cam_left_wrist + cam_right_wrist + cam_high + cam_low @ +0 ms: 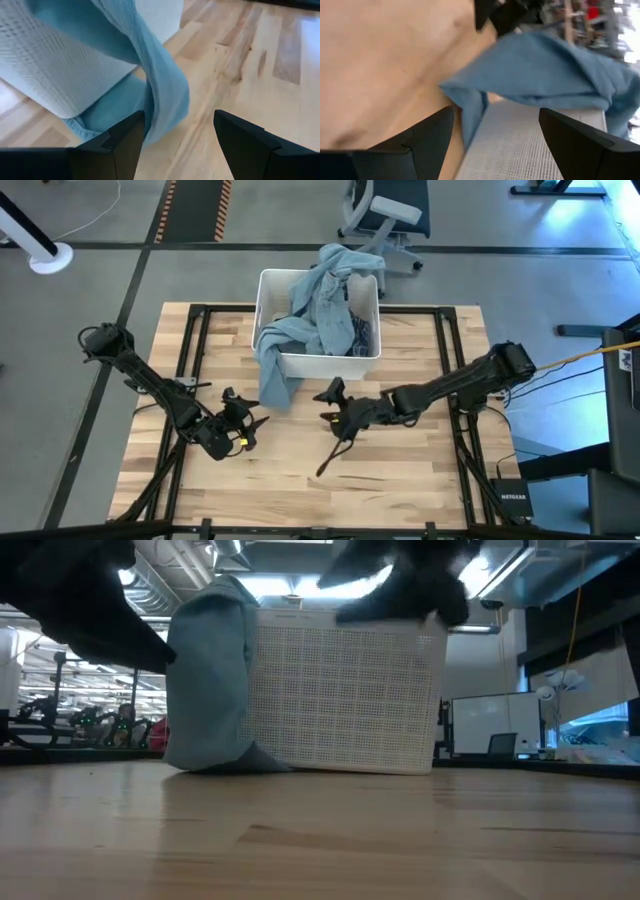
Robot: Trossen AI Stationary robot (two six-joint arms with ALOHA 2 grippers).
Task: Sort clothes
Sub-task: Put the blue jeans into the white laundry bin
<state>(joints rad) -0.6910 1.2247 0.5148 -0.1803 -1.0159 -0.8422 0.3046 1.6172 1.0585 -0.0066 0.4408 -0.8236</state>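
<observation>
two open, empty end effectors, left point(248, 424) and right point(331, 402), near half-hidden denim shirt point(283, 350) in bin point(330, 364)

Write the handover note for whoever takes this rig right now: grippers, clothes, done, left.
Left gripper: open, empty, over the table in front of the bin's left corner, facing the hanging fabric.
Right gripper: open, empty, over the table in front of the bin.
Clothes: all piled in the white bin at the table's far side. The light-blue denim shirt lies on top, one end draped over the front left wall down to the table; dark garments show on the bin's right.
Done: nothing sorted out of the bin yet.
Left: pull each garment out and sort it; the draped shirt looks the easiest first grab.
</observation>
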